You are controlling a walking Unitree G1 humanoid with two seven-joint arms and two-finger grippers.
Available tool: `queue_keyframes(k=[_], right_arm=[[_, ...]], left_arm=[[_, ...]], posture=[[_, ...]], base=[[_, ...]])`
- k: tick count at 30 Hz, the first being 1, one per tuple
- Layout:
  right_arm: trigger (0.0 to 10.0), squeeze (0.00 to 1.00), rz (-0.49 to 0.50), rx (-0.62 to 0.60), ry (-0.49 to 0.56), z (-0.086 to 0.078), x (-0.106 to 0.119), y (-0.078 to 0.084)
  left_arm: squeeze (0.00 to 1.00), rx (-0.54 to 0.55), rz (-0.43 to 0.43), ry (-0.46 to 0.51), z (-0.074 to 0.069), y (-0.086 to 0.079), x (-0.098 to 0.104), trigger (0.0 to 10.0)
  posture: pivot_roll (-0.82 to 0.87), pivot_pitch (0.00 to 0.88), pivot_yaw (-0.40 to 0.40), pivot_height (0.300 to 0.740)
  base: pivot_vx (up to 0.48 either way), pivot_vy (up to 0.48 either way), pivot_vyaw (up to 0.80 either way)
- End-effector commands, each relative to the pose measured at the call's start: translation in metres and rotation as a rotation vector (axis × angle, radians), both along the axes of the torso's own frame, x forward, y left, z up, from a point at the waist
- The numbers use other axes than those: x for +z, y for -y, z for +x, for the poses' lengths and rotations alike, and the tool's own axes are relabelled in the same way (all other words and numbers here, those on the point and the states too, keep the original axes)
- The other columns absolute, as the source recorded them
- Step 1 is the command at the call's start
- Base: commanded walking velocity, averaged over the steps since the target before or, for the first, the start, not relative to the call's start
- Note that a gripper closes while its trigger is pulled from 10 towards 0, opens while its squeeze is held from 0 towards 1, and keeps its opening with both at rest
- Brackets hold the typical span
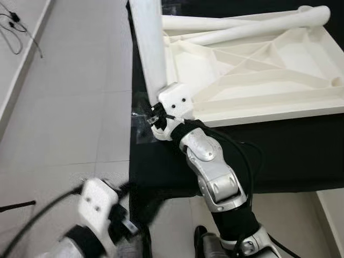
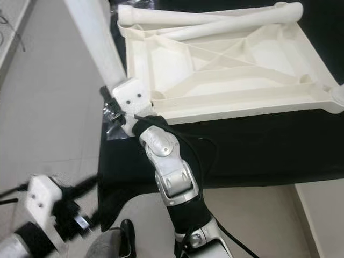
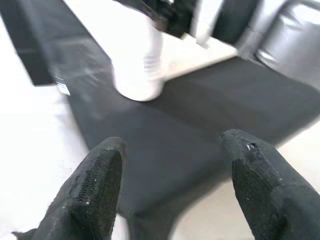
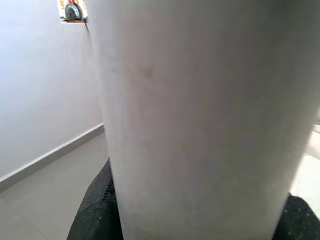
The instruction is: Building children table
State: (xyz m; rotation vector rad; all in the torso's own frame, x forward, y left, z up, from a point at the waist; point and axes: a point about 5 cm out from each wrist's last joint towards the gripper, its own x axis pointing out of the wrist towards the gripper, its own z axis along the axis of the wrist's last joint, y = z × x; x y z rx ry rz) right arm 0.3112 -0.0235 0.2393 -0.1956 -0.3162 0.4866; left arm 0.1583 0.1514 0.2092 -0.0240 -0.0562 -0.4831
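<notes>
Between the jaws of the right gripper (image 1: 157, 119): one white table leg (image 1: 148, 45), pinched near its lower end; in the right wrist view the leg (image 4: 200, 115) stands close before the camera with a black fingertip (image 4: 97, 210) at each side. Leg rises steeply, tilted, up past the top edge of the head views, at the near left corner of the tabletop (image 2: 226, 70). Whether its foot touches that corner cannot be told.

Right arm (image 1: 215, 177): silver, black-sleeved, reaching forward from below across the black counter (image 1: 290, 156).

Tabletop: white, upturned, ribbed underside showing, lying on the black-covered counter. Two more white legs (image 1: 252, 24) lie crossed along its far edge.

Left gripper (image 3: 170, 185): jaws spread, nothing between them, held low at the left, off the counter's near left corner, above the floor (image 1: 70, 107). Its wrist view, blurred, looks across the black cover toward the lower end of the held leg (image 3: 140, 65).

Floor: pale grey tiles. Black cable (image 1: 16, 29) lies at the far left by the wall.
</notes>
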Motion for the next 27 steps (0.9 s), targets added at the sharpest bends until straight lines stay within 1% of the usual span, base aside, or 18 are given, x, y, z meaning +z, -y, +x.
queue_keyframes(k=[1,3,5,8,9,10,11,12,13,14,15,16,17,18,19,23,24,27], right_arm=[[10.0,0.00,-0.069,-0.147,-0.440,-0.002,-0.092,0.009],[10.0,0.00,-0.074,-0.151,-0.443,-0.003,-0.093,0.008],[10.0,0.00,-0.071,-0.155,-0.447,-0.001,-0.094,0.006],[10.0,0.00,-0.069,-0.156,-0.445,0.000,-0.094,0.005],[10.0,0.00,-0.065,-0.158,-0.444,0.002,-0.093,0.004],[10.0,0.00,-0.062,-0.159,-0.442,0.003,-0.093,0.003],[10.0,0.00,-0.058,-0.157,-0.442,0.004,-0.092,0.001],[10.0,0.00,-0.058,-0.157,-0.442,0.004,-0.092,0.001],[10.0,0.00,-0.053,-0.155,-0.440,0.005,-0.091,0.000],[10.0,0.00,-0.048,-0.151,-0.439,0.005,-0.090,-0.003],[10.0,0.00,-0.048,-0.151,-0.439,0.005,-0.090,-0.003],[10.0,0.00,-0.042,-0.149,-0.436,0.006,-0.089,-0.005],[10.0,0.00,-0.042,-0.149,-0.436,0.006,-0.089,-0.005],[10.0,0.00,-0.037,-0.147,-0.433,0.006,-0.088,-0.006],[10.0,0.00,-0.037,-0.147,-0.433,0.006,-0.088,-0.006],[10.0,0.00,-0.028,-0.145,-0.424,0.008,-0.085,-0.009],[10.0,0.00,-0.025,-0.144,-0.421,0.008,-0.084,-0.009],[10.0,0.00,-0.023,-0.143,-0.419,0.008,-0.084,-0.010]], left_arm=[[0.00,0.050,-0.003,0.054,0.007,-0.017,0.014,10.0],[0.00,0.061,-0.005,0.084,0.009,-0.022,0.021,10.0],[0.00,0.060,0.011,0.173,0.021,-0.033,0.043,10.0],[0.00,0.057,0.015,0.210,0.025,-0.037,0.053,10.0],[0.00,0.021,0.021,0.275,0.035,-0.040,0.073,10.0],[0.14,-0.026,0.023,0.328,0.044,-0.040,0.091,10.0],[0.14,-0.067,0.024,0.363,0.050,-0.040,0.105,10.0],[0.14,-0.067,0.024,0.363,0.050,-0.040,0.105,10.0],[0.79,-0.135,0.005,0.394,0.058,-0.037,0.121,10.0],[1.00,-0.232,-0.005,0.418,0.066,-0.030,0.137,10.0],[1.00,-0.232,-0.005,0.418,0.066,-0.030,0.137,10.0],[1.00,-0.319,-0.014,0.431,0.072,-0.024,0.150,10.0],[1.00,-0.319,-0.014,0.431,0.072,-0.024,0.150,10.0],[1.00,-0.389,-0.027,0.447,0.078,-0.017,0.164,10.0],[1.00,-0.389,-0.027,0.447,0.078,-0.017,0.164,10.0],[1.00,-0.506,-0.046,0.441,0.092,-0.004,0.182,10.0],[0.00,-0.543,-0.050,0.422,0.096,-0.001,0.184,10.0],[0.00,-0.578,-0.049,0.386,0.102,0.003,0.184,10.0]], posture=[[0.10,0.335,0.011,0.740],[0.10,0.335,0.011,0.740],[0.10,0.312,0.019,0.740],[0.10,0.312,0.019,0.740],[0.10,0.299,0.022,0.740],[0.10,0.294,0.025,0.740],[0.10,0.289,0.028,0.740],[0.10,0.289,0.028,0.740],[0.10,0.279,0.033,0.740],[0.10,0.273,0.039,0.740],[0.10,0.273,0.039,0.740],[0.10,0.265,0.046,0.740],[0.10,0.265,0.046,0.740],[0.10,0.264,0.048,0.740],[0.10,0.264,0.048,0.740],[0.08,0.255,0.059,0.740],[0.08,0.254,0.061,0.740],[0.08,0.252,0.063,0.740]], base=[[0.000,0.000,0.00],[0.000,0.000,0.00],[0.000,0.000,0.00],[0.000,0.000,0.00],[0.000,0.000,0.00],[0.000,0.000,0.00],[0.000,0.000,0.00],[0.000,0.000,0.00],[0.000,0.000,0.00],[0.000,0.000,0.00],[0.000,0.000,0.00],[0.000,0.000,0.00],[0.000,0.000,0.00],[0.000,0.000,0.00],[0.000,0.000,0.00],[0.000,0.000,0.00],[0.000,0.000,0.00],[0.000,0.000,0.00]])
